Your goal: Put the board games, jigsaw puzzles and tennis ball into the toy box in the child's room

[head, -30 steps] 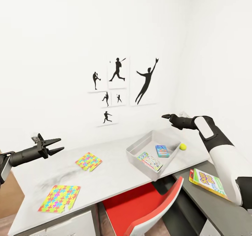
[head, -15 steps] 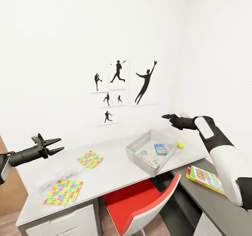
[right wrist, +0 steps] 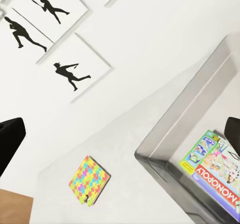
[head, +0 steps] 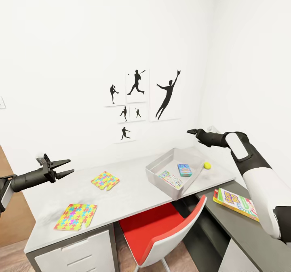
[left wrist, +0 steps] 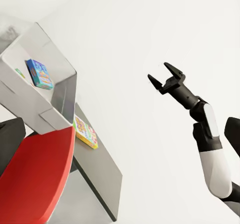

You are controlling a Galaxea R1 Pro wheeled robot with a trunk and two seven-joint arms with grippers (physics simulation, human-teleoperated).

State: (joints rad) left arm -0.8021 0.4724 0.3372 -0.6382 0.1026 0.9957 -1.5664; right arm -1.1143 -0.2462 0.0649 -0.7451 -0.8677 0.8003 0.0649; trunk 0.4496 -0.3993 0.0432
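The light-grey toy box (head: 156, 172) stands on the white table (head: 133, 193) and holds two board games, a blue one (head: 184, 169) and a green-edged one (head: 171, 179). The tennis ball (head: 207, 165) lies just right of the box. Two jigsaw puzzles (head: 105, 180) (head: 76, 216) lie flat on the table's left half. A yellow-red board game (head: 235, 203) rests on the dark grey cabinet top. My left gripper (head: 71, 165) hangs open and empty above the table's left end. My right gripper (head: 189, 132) is open in the air above the box, its spread showing in the left wrist view (left wrist: 158, 70).
A red-and-white chair (head: 161, 235) is tucked under the table below the toy box. The low dark-topped cabinet (head: 250, 239) runs along the right wall. Framed silhouette pictures (head: 145, 98) hang behind the table. Drawer fronts (head: 76, 258) show at the table's left.
The whole view has drawn back from the table, so more of its front and drawers shows. Both arms hold the same pose and no toy has moved.
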